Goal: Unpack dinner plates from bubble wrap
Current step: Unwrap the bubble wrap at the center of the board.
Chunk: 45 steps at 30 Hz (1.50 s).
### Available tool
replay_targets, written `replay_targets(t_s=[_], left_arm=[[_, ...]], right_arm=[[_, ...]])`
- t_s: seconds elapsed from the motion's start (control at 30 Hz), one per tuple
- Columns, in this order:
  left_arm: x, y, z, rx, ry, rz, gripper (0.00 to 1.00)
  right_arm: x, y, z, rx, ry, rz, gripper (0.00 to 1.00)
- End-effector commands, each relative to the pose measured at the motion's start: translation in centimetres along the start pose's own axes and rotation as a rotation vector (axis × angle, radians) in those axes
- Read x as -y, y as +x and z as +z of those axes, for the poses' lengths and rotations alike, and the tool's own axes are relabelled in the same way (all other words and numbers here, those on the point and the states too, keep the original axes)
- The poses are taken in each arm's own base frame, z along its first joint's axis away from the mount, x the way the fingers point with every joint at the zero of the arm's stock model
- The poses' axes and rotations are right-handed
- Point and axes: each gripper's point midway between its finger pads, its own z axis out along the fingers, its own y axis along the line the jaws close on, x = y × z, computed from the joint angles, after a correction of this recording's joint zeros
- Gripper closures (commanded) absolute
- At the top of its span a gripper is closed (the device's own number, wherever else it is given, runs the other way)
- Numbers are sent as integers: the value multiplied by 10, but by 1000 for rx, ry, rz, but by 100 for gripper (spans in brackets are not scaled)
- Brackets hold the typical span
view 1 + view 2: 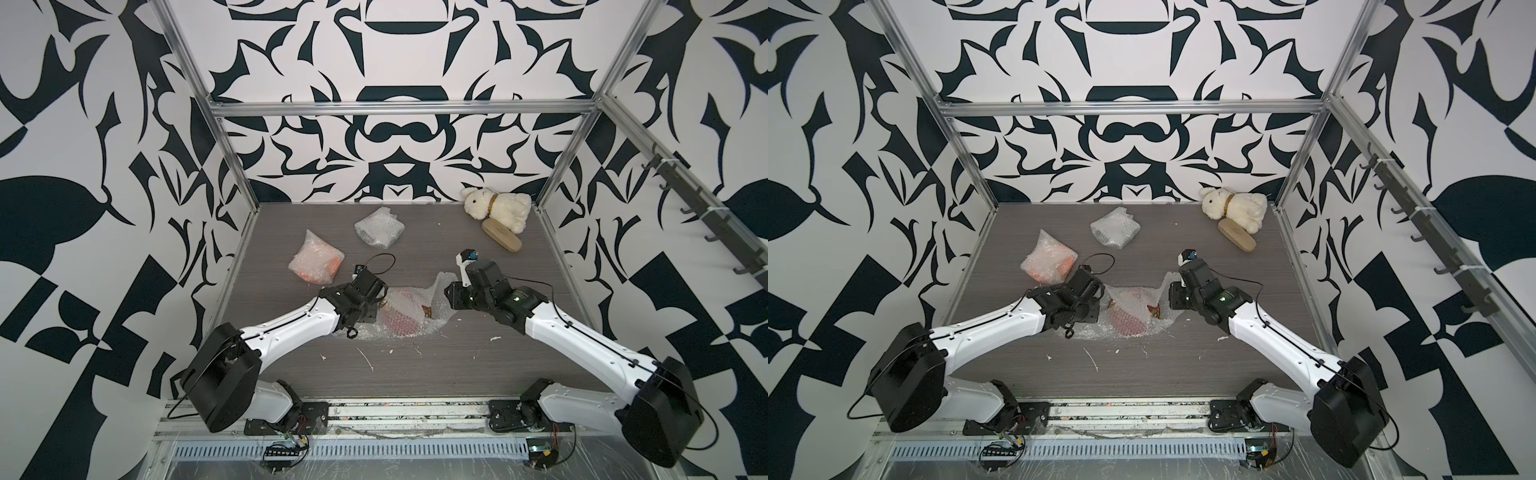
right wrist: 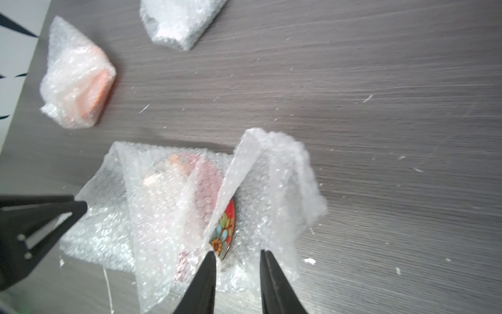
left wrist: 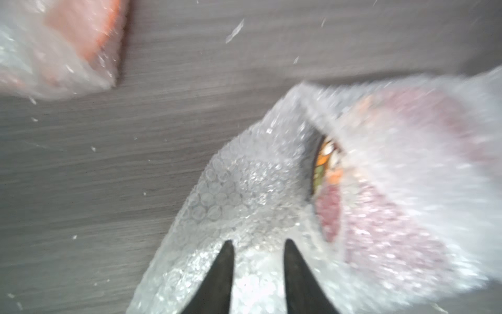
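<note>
At the table's middle lies a half-opened sheet of bubble wrap (image 1: 399,322) (image 2: 163,204). A dark red floral dinner plate (image 2: 226,223) (image 3: 323,168) shows only a strip of rim under a raised flap. My left gripper (image 3: 258,242) is open, its tips over the wrap's flat corner on the left side. My right gripper (image 2: 237,251) is open too, its tips at the wrap's right edge, just short of the plate rim. Farther back, an orange plate stays wrapped in its own bundle (image 1: 316,264) (image 2: 78,81). A third wrapped bundle (image 1: 379,227) (image 2: 179,19) hides its contents.
A white plush rabbit (image 1: 498,208) and a tan oval brush (image 1: 500,236) lie at the back right corner. Metal frame posts and patterned walls close in the grey table (image 1: 415,365) on three sides. Small white scraps dot the front part.
</note>
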Motion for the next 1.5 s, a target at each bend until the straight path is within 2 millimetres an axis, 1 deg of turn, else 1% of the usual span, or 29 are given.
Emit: replay_targets(t_s=[0.0, 0.1, 0.13, 0.17, 0.3, 0.33, 0.37, 0.5, 0.57, 0.63, 0.73, 0.87, 0.97, 1.03, 1.17, 1.23, 1.33, 1.47], left_arm=[[11, -12, -25, 16, 63, 131, 58], [43, -13, -38, 3, 242, 289, 39], [53, -14, -41, 2, 289, 346, 37], [60, -14, -43, -2, 324, 403, 37], [75, -13, -40, 43, 399, 613, 36], [81, -10, -41, 54, 439, 677, 35], [87, -6, -43, 63, 483, 739, 34], [106, -4, -51, 155, 594, 893, 23], [117, 2, -56, 210, 650, 987, 16], [123, 11, -54, 238, 669, 1096, 9], [130, 20, -43, 222, 640, 1206, 6], [139, 12, -26, 228, 586, 1227, 6], [143, 8, -14, 256, 512, 1290, 6], [143, 3, -5, 283, 451, 1306, 7], [144, -10, 3, 313, 390, 1285, 11], [144, -10, 6, 304, 384, 1273, 14], [145, -3, 8, 276, 409, 1279, 26], [145, 5, 8, 246, 443, 1283, 38]], right_arm=[[-8, 6, 5, -22, -55, -8, 67], [-6, 12, 11, -45, -52, 2, 68], [-5, 14, 13, -52, -50, 5, 68], [-4, 16, 15, -57, -46, 9, 68], [-3, 17, 17, -62, -42, 14, 68], [-3, 17, 17, -61, -41, 14, 68], [-3, 18, 18, -63, -40, 14, 67], [-1, 20, 20, -69, -33, 19, 68], [0, 21, 22, -74, -31, 25, 67], [1, 23, 24, -78, -28, 28, 67], [0, 23, 25, -81, -28, 28, 67], [0, 22, 27, -81, -27, 29, 68], [0, 22, 27, -84, -27, 29, 67], [0, 22, 27, -83, -28, 28, 67], [0, 22, 27, -82, -27, 30, 67], [0, 22, 27, -83, -27, 30, 67], [0, 22, 27, -84, -26, 30, 67], [1, 22, 27, -83, -23, 32, 67]])
